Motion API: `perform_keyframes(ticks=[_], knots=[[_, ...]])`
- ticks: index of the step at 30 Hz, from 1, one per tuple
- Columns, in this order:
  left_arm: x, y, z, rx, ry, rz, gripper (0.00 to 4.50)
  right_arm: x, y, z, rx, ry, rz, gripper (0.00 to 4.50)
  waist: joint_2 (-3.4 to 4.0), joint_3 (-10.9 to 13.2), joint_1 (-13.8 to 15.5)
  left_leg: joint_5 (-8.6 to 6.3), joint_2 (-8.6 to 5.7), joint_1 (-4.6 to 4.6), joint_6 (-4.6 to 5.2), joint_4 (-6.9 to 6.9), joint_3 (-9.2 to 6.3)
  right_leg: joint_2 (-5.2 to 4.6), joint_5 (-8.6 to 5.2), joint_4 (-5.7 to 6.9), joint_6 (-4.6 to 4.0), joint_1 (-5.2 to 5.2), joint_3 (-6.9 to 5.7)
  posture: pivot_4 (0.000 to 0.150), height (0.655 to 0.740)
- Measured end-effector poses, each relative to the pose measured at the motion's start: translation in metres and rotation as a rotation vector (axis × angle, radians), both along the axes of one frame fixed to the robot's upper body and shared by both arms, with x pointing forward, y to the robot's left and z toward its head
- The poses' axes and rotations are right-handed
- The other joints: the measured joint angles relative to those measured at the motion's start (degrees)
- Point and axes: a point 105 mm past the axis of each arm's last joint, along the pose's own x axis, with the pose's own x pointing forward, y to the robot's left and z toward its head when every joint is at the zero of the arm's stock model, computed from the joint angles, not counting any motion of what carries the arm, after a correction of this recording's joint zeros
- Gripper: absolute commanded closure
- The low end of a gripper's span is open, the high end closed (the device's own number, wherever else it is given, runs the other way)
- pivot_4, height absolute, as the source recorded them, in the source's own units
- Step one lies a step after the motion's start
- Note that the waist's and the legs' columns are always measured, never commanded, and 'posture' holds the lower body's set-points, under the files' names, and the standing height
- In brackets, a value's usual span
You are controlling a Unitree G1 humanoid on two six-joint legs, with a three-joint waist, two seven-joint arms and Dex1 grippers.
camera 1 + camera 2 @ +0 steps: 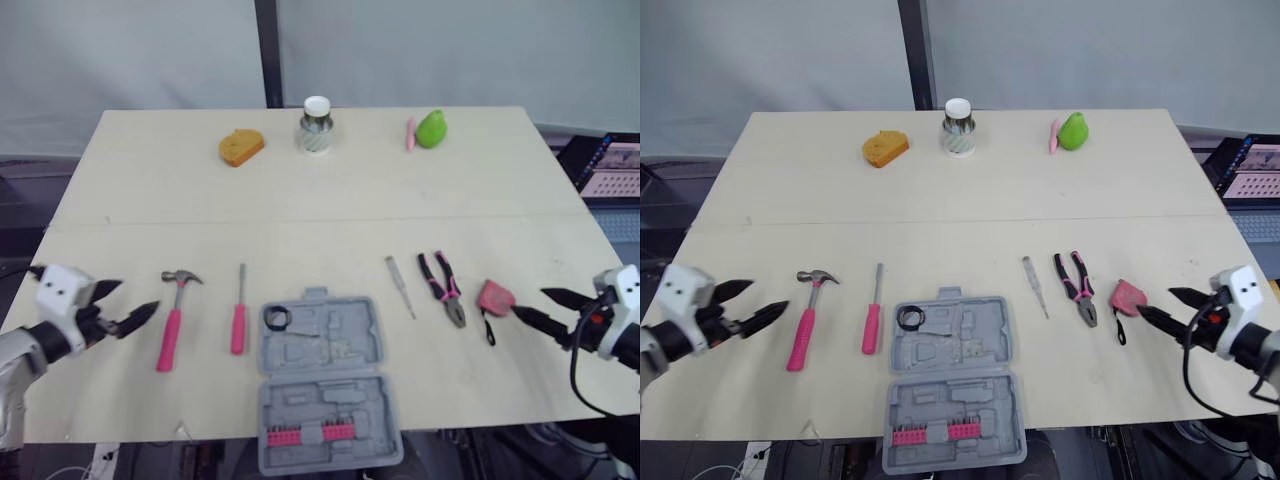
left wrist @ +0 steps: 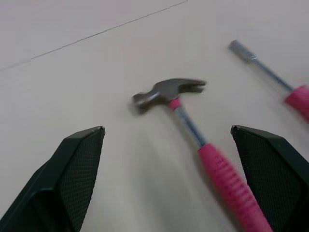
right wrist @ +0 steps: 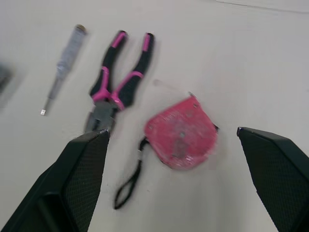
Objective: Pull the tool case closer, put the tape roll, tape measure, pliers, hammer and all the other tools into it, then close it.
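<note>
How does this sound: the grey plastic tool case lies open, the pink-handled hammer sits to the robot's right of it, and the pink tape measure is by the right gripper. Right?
Not quite. The pink-handled hammer sits to the robot's left of the open grey plastic tool case, as the left eye view shows. The pink tape measure is by the right gripper.

Lab-like test space: plain table (image 1: 330,215), grey backdrop (image 1: 450,50), laptop (image 1: 612,165) alongside.

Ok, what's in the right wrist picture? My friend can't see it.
A pink tape measure with a black wrist loop lies on the pale table, just ahead of the open right claw. Pink-and-black pliers lie beside it, and a thin grey screwdriver lies past the pliers.
</note>
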Motion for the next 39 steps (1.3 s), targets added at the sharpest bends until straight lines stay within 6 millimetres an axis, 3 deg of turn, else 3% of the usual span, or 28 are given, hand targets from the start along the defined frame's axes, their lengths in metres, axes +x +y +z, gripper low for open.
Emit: perform_keyframes(ticks=[7, 13, 16, 21, 23, 31, 35, 39], knots=[[0.004, -0.065, 0.008, -0.002, -0.005, -0.280, 0.02, -0.006, 0.053, 0.020, 0.023, -0.049, 0.099, 0.00, 0.03, -0.01, 0.21, 0.00, 0.01, 0.01, 0.00, -0.04, 0.01, 0.02, 0.00, 0.01, 0.00, -0.02, 0.01, 0.150, 0.7400], [-0.009, -0.090, 0.005, 0.021, 0.046, -0.447, 0.02, -0.017, 0.097, 0.025, 0.060, -0.042, 0.229, 0.00, 0.02, 0.00, 0.66, 0.00, -0.01, 0.02, 0.00, 0.01, 0.00, 0.02, 0.00, 0.01, 0.00, 0.00, 0.06, 0.150, 0.7400], [-0.012, -0.099, 0.003, 0.023, 0.055, -0.496, 0.02, -0.018, 0.107, 0.023, 0.062, -0.036, 0.245, 0.00, 0.02, 0.00, 1.14, 0.00, -0.04, 0.00, 0.00, 0.06, -0.01, 0.02, 0.00, 0.01, 0.00, 0.01, 0.10, 0.150, 0.7400], [-0.016, -0.105, 0.000, 0.012, 0.049, -0.521, 0.02, -0.015, 0.103, 0.017, 0.068, -0.044, 0.169, 0.00, 0.02, 0.00, 1.08, 0.00, -0.04, -0.01, 0.00, 0.05, 0.00, 0.02, 0.00, 0.00, 0.00, 0.00, 0.10, 0.150, 0.7400], [-0.019, -0.117, 0.003, 0.009, 0.014, -0.566, 0.02, -0.017, 0.098, 0.011, 0.070, -0.044, 0.119, 0.00, 0.02, 0.00, 1.14, 0.00, -0.04, -0.01, 0.00, 0.05, -0.05, 0.03, 0.00, 0.03, 0.00, 0.02, 0.10, 0.150, 0.7400], [-0.017, -0.188, 0.020, -0.008, -0.146, -0.867, 0.02, -0.018, 0.055, -0.010, -0.020, -0.071, -0.264, 0.00, 0.11, -0.06, 1.26, 0.00, -0.08, 0.00, 0.00, 0.08, -0.02, 0.02, 0.00, 0.07, 0.00, 0.01, 0.16, 0.150, 0.7400], [-0.010, -0.222, 0.031, -0.021, -0.242, -1.031, 0.02, -0.032, 0.054, -0.031, -0.013, -0.024, -0.381, 0.00, 0.20, -0.11, 1.07, 0.00, -0.08, 0.01, 0.00, 0.08, 0.03, 0.04, 0.00, 0.08, 0.00, -0.01, 0.14, 0.150, 0.7400], [-0.005, -0.245, 0.031, -0.033, -0.281, -1.135, 0.02, -0.036, 0.043, -0.039, -0.035, -0.021, -0.479, 0.00, 0.27, -0.15, 0.81, 0.00, -0.07, 0.04, 0.00, 0.04, 0.09, 0.04, 0.00, 0.08, -0.01, -0.06, 0.14, 0.150, 0.7400]])
